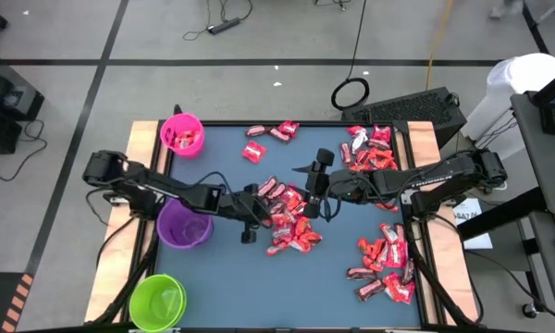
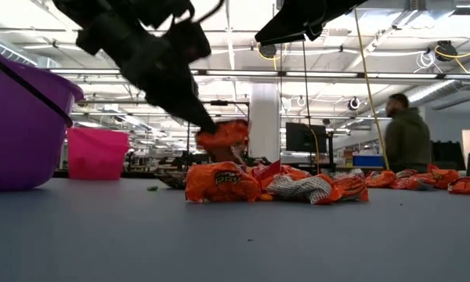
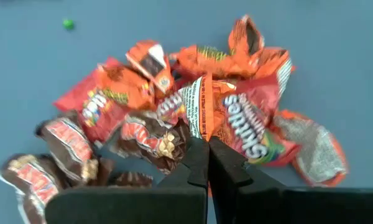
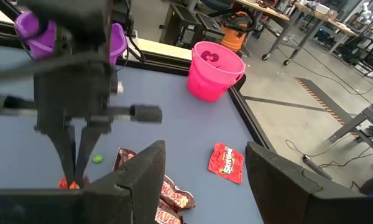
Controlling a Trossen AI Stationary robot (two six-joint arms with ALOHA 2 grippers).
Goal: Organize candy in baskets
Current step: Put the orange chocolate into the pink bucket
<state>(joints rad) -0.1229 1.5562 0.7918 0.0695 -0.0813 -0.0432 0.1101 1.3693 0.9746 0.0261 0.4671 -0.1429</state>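
The high view looks straight down on the whole desk point(image 1: 222, 277). The low view sits at desk level, facing the far room. Each wrist view looks closely past its own fingers. All share the central candy pile point(image 1: 291, 217).

Open industrial lab: ceiling strip lights point(image 2: 423, 78), workbenches point(image 4: 286, 12), floor cables point(image 1: 227, 23).

"Skittles" – white lettering on a red candy wrapper point(image 3: 252, 127)
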